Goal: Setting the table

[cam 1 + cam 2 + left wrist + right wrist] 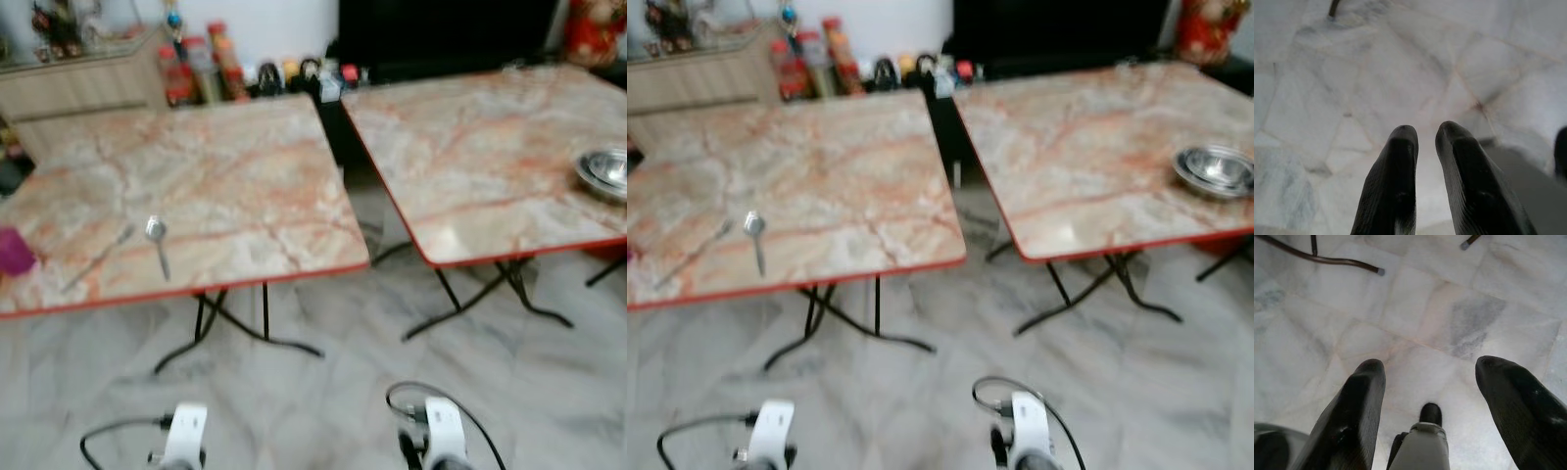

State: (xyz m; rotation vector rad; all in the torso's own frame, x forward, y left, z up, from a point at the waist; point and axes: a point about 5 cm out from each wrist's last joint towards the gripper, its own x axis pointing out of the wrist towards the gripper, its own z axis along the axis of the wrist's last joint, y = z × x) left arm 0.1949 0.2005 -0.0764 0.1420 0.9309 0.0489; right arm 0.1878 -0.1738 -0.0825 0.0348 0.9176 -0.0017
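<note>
Spoon [157, 242] and fork [101, 257] on left table [225, 186], steel bowls [605, 172] far right. Left gripper [1425, 142] nearly closed, right gripper [1427, 377] wide, both empty, low over floor [1415, 308], well apart from cutlery.

Left table [245, 186] holds spoon [157, 240] with fork [103, 257] just left of it; right table [470, 147] holds bowls [604, 171] at its right edge.
</note>
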